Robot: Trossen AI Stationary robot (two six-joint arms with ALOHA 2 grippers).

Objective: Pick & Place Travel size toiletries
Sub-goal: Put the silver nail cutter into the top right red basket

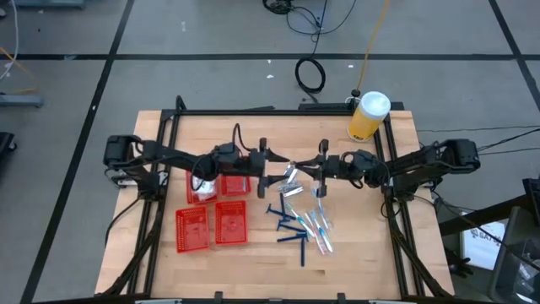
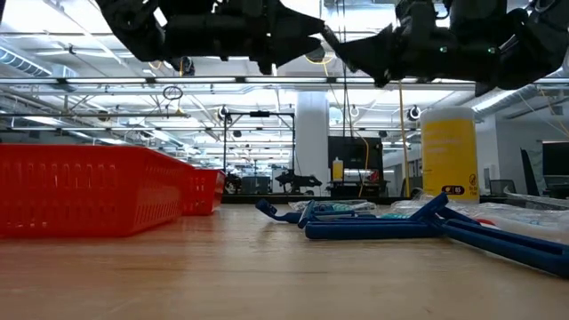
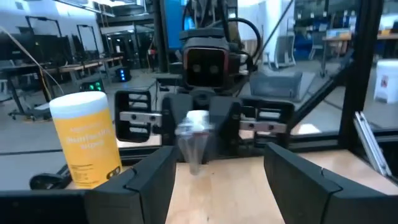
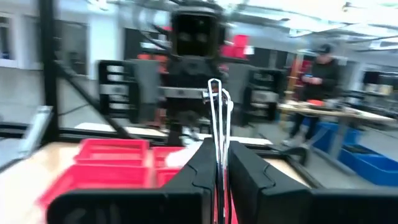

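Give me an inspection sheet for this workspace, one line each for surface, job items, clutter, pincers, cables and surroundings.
Surface: wooden table, framed by dark rails.
Job items: razors and toothbrushes lie loose right of centre; one silver tube held aloft.
Clutter: red baskets on the left; yellow jar at the far right corner.
Pincers: right pincer shut on the tube above mid-table; left pincer open, facing it.
Cables: black coil on the floor beyond the table.
Surroundings: a person at a bench.

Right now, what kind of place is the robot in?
Probably a big lab or workshop. Beyond the wooden table are ceiling pipes and lights, workbenches with blue bins, and a person standing at one.
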